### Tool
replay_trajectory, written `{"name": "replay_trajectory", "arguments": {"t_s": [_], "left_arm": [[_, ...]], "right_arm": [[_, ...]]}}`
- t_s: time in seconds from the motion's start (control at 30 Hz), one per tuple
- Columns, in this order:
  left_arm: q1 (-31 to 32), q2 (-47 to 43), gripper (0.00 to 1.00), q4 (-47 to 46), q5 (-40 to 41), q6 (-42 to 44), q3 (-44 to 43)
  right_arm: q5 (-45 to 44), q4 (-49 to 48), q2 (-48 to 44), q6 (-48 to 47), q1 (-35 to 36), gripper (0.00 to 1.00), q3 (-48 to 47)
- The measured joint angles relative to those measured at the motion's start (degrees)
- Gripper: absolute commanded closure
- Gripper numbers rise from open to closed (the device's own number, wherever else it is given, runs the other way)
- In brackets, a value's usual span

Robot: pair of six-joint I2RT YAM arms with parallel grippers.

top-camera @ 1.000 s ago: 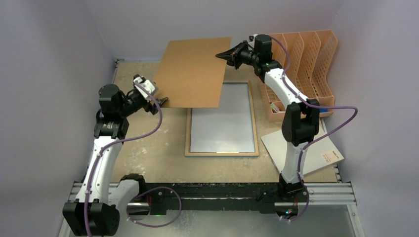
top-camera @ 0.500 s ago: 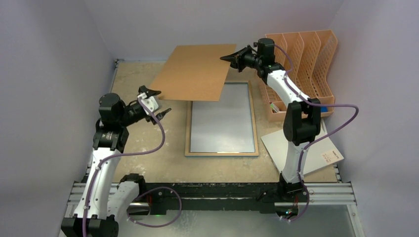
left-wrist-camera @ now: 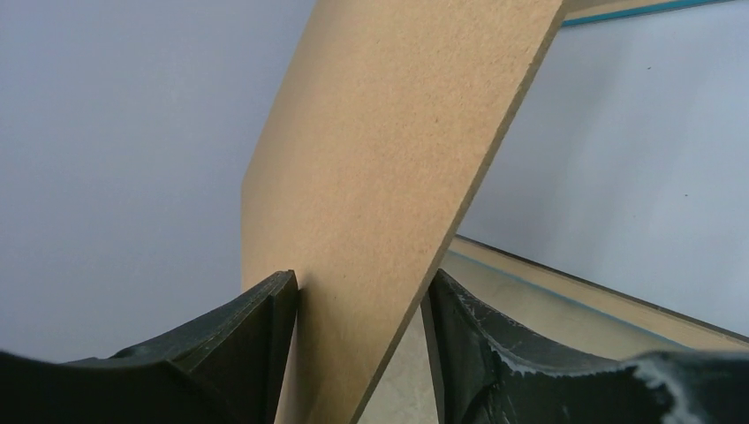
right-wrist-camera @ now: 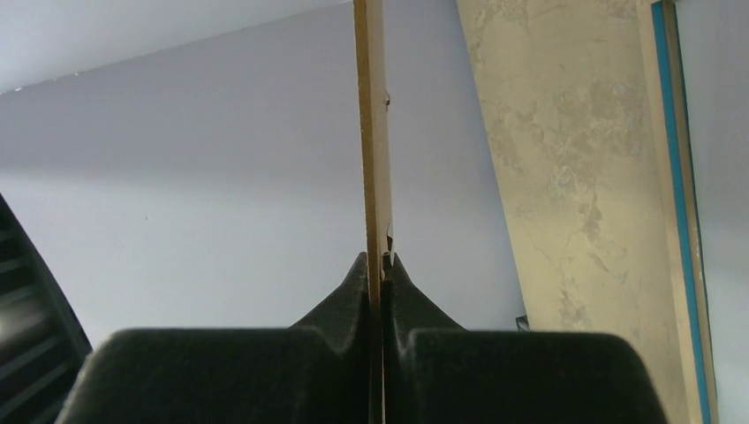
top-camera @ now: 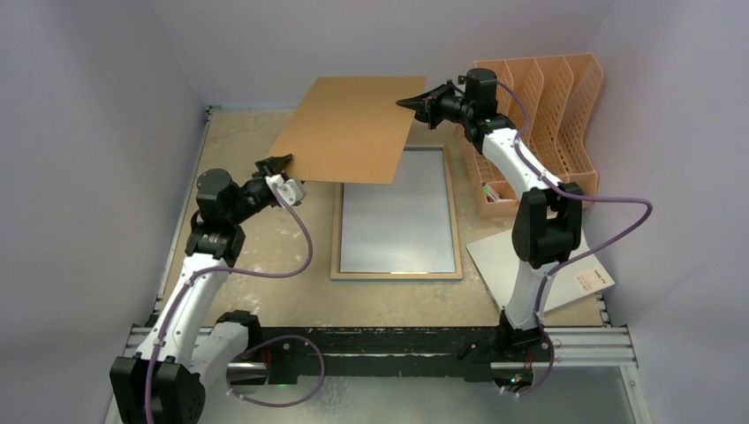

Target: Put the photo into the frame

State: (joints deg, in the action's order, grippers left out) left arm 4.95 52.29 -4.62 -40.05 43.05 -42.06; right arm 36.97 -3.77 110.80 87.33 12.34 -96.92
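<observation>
A plain brown backing board (top-camera: 349,128) hangs tilted above the table's far middle. My right gripper (top-camera: 415,101) is shut on its far right corner, and in the right wrist view the thin board edge (right-wrist-camera: 371,115) runs straight into the closed fingers of that gripper (right-wrist-camera: 378,261). My left gripper (top-camera: 281,166) is open astride the board's near left corner. In the left wrist view the board (left-wrist-camera: 397,159) slants between the jaws of this gripper (left-wrist-camera: 362,278), against the left finger (left-wrist-camera: 265,309). The frame (top-camera: 397,276) lies flat below, pale wood up. The photo is out of view.
A peach file organiser (top-camera: 539,115) stands at the far right, close behind the right arm. A white sheet (top-camera: 574,269) lies at the near right by that arm's base. The frame's rail with a cyan line (left-wrist-camera: 565,291) passes behind the left fingers.
The left gripper has stayed at the board's near left corner and its jaws have narrowed around it. The board has tipped flatter and shifted slightly with the right gripper.
</observation>
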Motion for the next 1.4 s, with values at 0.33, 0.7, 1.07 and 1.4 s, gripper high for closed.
{"name": "replay_trajectory", "arguments": {"t_s": [0.33, 0.7, 1.07, 1.4], "left_arm": [[4.3, 0.7, 0.58, -3.6, 2.3, 3.1, 0.7], [6.8, 2.1, 0.92, -4.4, 3.1, 4.3, 0.7], [7.6, 3.5, 1.00, -5.1, 5.0, 2.3, 0.3], [7.8, 4.8, 1.00, -7.6, 15.5, -16.3, -0.9]], "right_arm": [[-1.1, 0.7, -0.7, -0.9, 0.0, 1.00, 0.9], [-2.2, 1.8, -0.7, -2.6, 0.0, 1.00, 1.1], [-3.7, 5.5, -1.0, -3.3, -0.1, 0.38, 1.8], [0.7, -5.4, -5.7, -5.0, 0.2, 0.22, 3.4]]}}
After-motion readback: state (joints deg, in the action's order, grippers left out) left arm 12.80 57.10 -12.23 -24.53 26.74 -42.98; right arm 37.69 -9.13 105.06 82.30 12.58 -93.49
